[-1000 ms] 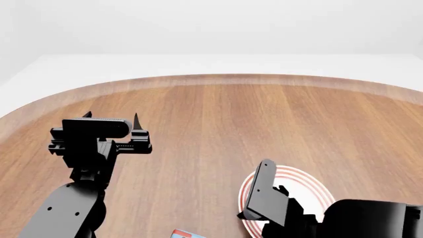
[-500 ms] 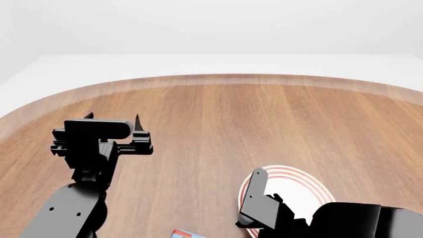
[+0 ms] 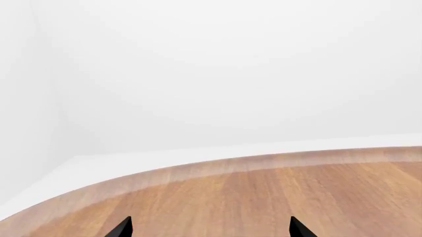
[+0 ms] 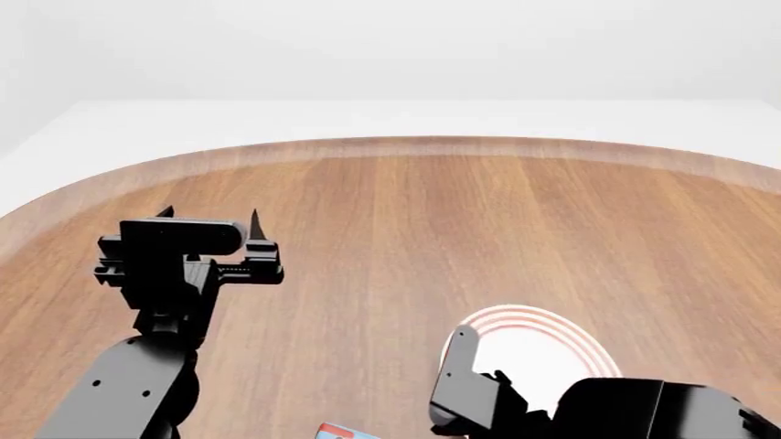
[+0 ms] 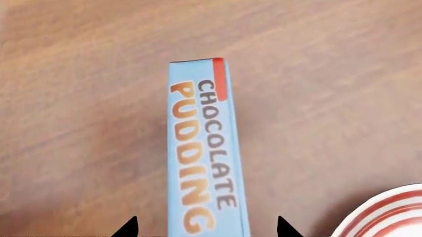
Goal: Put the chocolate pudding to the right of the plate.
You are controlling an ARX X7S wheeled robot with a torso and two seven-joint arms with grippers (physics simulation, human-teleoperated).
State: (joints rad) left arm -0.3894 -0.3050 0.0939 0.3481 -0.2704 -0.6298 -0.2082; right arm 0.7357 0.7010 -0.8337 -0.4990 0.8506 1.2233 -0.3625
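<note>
where the right wrist view looks down, the chocolate pudding (image 5: 205, 148) sits on the wooden table (image 5: 79, 98) on a thin side, with its light blue top facing the camera. the box is long and thin. its long way runs straight away from the right gripper (image 5: 201, 228), and the end with the small red patch is the far end. the two black fingertips (image 5: 126, 228) are spread apart, one on each side of the near end of the box, and they do not touch it. the plate (image 5: 389, 212) with red rings is near the box, off to one side and not touching.

the head view shows only a tiny corner of the chocolate pudding (image 4: 342, 431) at the bottom edge, to the left of the plate (image 4: 537, 343). the right arm hides part of the plate there.

the left gripper (image 4: 208, 219) is held up over bare wood, well apart from the box, with its fingers spread and nothing between them. the left wrist view shows only table and white wall.
</note>
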